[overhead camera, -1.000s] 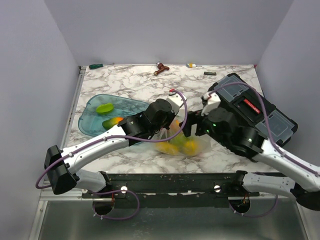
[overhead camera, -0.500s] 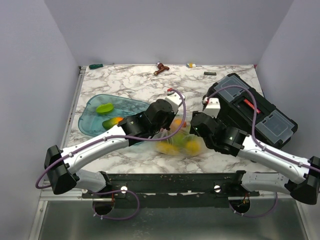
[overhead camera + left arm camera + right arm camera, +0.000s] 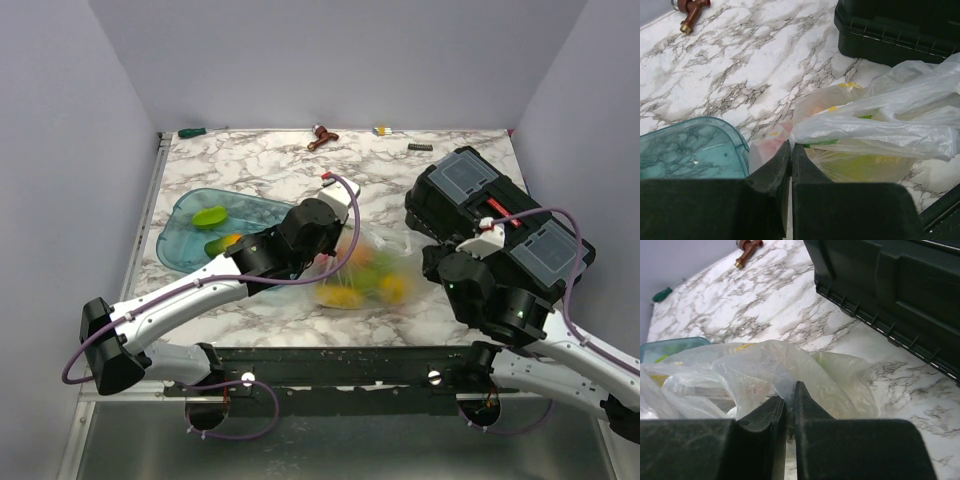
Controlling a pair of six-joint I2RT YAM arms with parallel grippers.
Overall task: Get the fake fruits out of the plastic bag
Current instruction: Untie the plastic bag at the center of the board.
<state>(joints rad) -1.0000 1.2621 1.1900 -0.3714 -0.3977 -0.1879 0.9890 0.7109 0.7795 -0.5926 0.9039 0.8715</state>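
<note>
The plastic bag (image 3: pixel 372 268) lies crumpled at the table's near middle, pulled taut between both grippers. Through its film show fake fruits: a yellow one (image 3: pixel 344 296), an orange one (image 3: pixel 394 288) and a green one (image 3: pixel 366 281). My left gripper (image 3: pixel 333 258) is shut on the bag's left edge; in the left wrist view its fingertips (image 3: pixel 791 145) pinch the film (image 3: pixel 875 132). At the bag's right side my right gripper (image 3: pixel 424 262) is shut on a fold of film (image 3: pixel 785 375), its tips (image 3: pixel 790 398) closed on it.
A teal tray (image 3: pixel 185 240) left of the bag holds a green fruit (image 3: pixel 210 216) and a green-orange one (image 3: pixel 226 243). A black toolbox (image 3: pixel 500 210) fills the right side, close to my right arm. A brown item (image 3: pixel 322 136) and small objects lie along the back edge.
My right gripper went from open to shut on the bag's right side and drew back toward the near right, stretching the bag. The left arm barely moved, still shut.
</note>
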